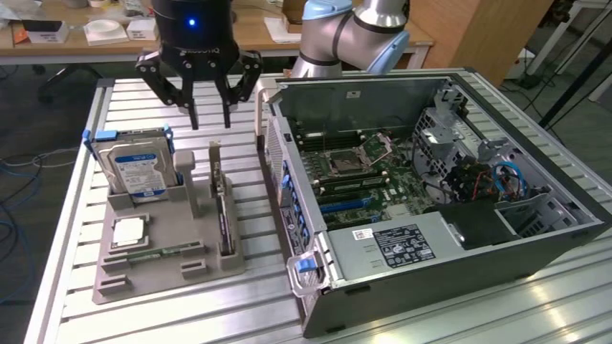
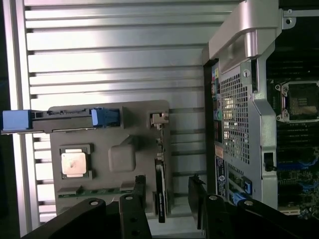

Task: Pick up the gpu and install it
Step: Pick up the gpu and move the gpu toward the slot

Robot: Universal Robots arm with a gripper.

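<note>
Jaws spread wide, hovering above the gpu [image 1: 225,222], apparently standing on edge in grey holder [image 1: 153,271]

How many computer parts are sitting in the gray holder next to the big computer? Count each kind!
hard drive: 1
CPU chip: 1
memory stick: 1
gpu: 1
Total: 4

hand [image 1: 211,123] vertical, pointing down, spread wide

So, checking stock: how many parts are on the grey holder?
4: hard drive upright, processor lying flat, memory stick on edge, gpu on edge, nearest the case.
</note>
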